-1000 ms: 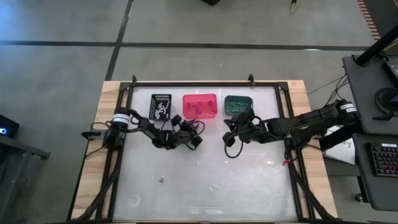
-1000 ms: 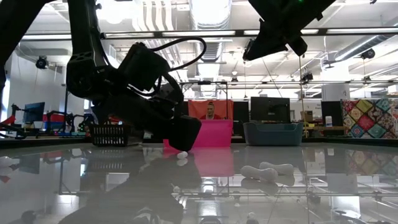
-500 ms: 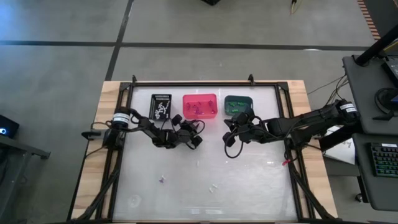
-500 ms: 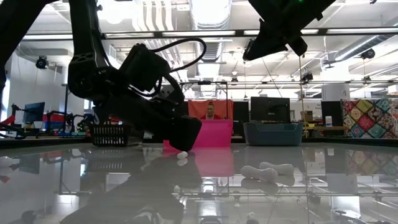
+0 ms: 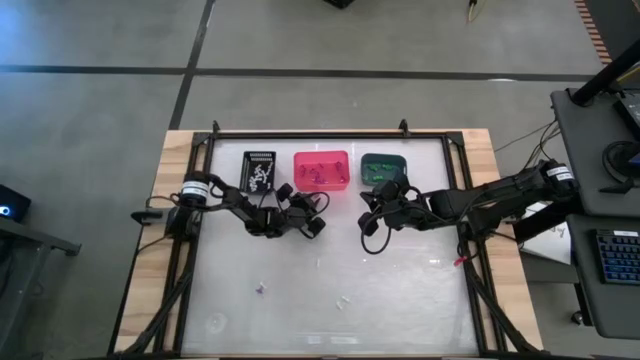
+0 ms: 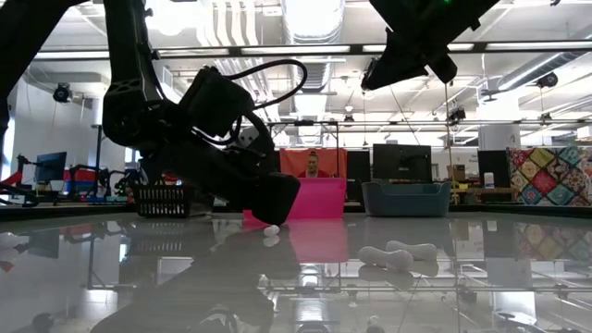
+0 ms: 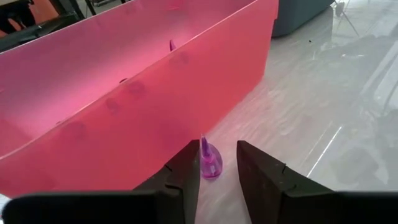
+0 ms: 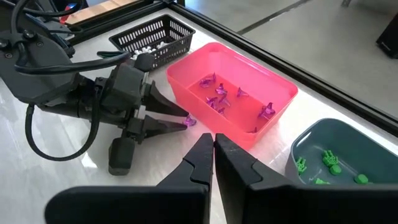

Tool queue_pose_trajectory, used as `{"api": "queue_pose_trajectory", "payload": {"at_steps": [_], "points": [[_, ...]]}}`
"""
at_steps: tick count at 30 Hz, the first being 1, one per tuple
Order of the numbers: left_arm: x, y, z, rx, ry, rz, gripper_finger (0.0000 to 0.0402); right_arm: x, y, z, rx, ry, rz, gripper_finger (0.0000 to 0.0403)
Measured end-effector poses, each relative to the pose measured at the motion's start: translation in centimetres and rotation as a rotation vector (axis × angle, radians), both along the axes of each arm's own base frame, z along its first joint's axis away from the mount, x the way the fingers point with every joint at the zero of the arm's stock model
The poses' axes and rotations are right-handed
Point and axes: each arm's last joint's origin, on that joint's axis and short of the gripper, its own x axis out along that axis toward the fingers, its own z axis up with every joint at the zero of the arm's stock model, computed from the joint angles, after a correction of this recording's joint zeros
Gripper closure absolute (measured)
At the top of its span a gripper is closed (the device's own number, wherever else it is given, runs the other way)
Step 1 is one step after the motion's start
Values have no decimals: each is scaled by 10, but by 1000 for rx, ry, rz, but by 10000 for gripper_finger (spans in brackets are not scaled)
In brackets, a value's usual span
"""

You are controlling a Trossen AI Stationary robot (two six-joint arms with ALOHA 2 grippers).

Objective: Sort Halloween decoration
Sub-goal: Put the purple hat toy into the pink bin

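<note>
My left gripper [image 5: 308,198] reaches low over the table, close to the near wall of the pink bin [image 5: 321,170]. It is open, and a tiny purple cone-shaped trinket [image 7: 209,163] stands on its base on the table between the fingers, right beside that wall. The right wrist view shows the same trinket [image 8: 189,121] at the left gripper's fingertips. My right gripper [image 8: 213,146] is shut and empty, raised above the table [image 5: 400,270] in front of the teal bin [image 5: 382,167]. My left gripper has one finger [image 7: 186,171] against or very near the purple trinket's pointed top [image 7: 203,144]; whether it touches, I cannot tell. A gap shows between the trinket and the other finger [image 7: 249,168]. The fingers come in low and slanting down toward the pink bin.
A black basket [image 5: 260,172] with white trinkets, the pink bin with purple ones [image 8: 217,90] and the teal bin with green ones [image 8: 326,158] stand in a row at the far edge. White trinkets lie loose near the front.
</note>
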Motion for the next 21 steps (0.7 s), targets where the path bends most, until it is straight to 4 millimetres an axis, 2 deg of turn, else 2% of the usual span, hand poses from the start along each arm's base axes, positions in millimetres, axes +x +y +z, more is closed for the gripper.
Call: {"api": "queue_pose_trajectory", "payload": {"at_steps": [13, 21], "points": [[0, 0, 0, -13, -1, -20, 395, 0, 0, 0, 0, 0, 1, 394], [0, -2, 0, -23, -7, -25, 401, 0, 0, 0, 0, 1, 1, 394]]}}
